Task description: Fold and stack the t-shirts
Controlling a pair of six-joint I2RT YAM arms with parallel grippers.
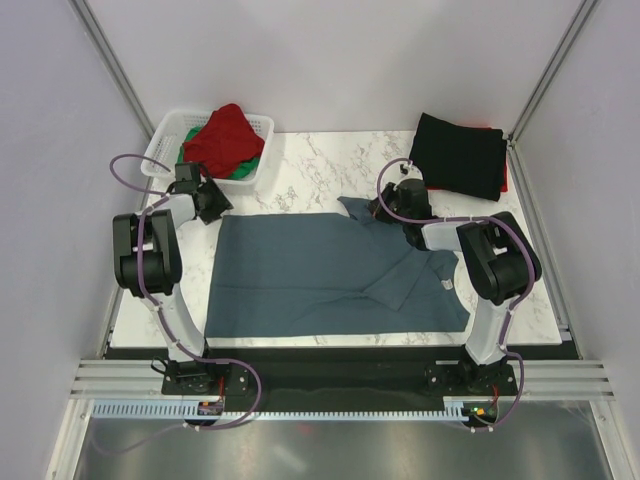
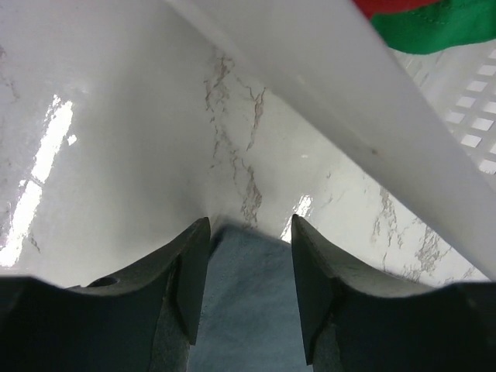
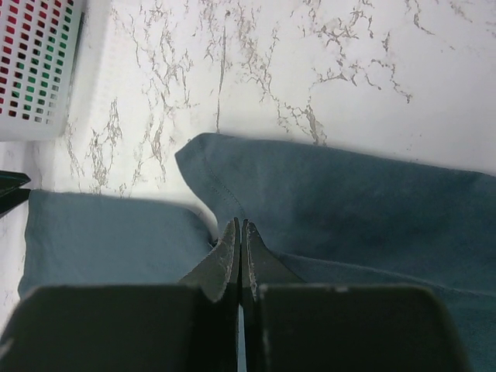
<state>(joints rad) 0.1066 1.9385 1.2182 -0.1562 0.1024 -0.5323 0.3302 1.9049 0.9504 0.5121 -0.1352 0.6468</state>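
A slate blue-grey t-shirt [image 1: 320, 275] lies spread flat on the marble table, with one sleeve folded in at the right. My left gripper [image 1: 207, 203] is open at the shirt's far left corner. In the left wrist view its jaws [image 2: 249, 225] straddle that corner of the fabric [image 2: 248, 294]. My right gripper [image 1: 383, 210] is at the far right sleeve. In the right wrist view it [image 3: 241, 223] is shut on the blue-grey fabric [image 3: 349, 201] where the sleeve meets the body. A folded black t-shirt [image 1: 460, 155] lies at the back right.
A white lattice basket [image 1: 262, 150] at the back left holds a red t-shirt [image 1: 225, 135] and a green one [image 1: 240, 170]. Its wall [image 2: 349, 85] is close above the left gripper. A red edge shows under the black shirt. Walls enclose the table.
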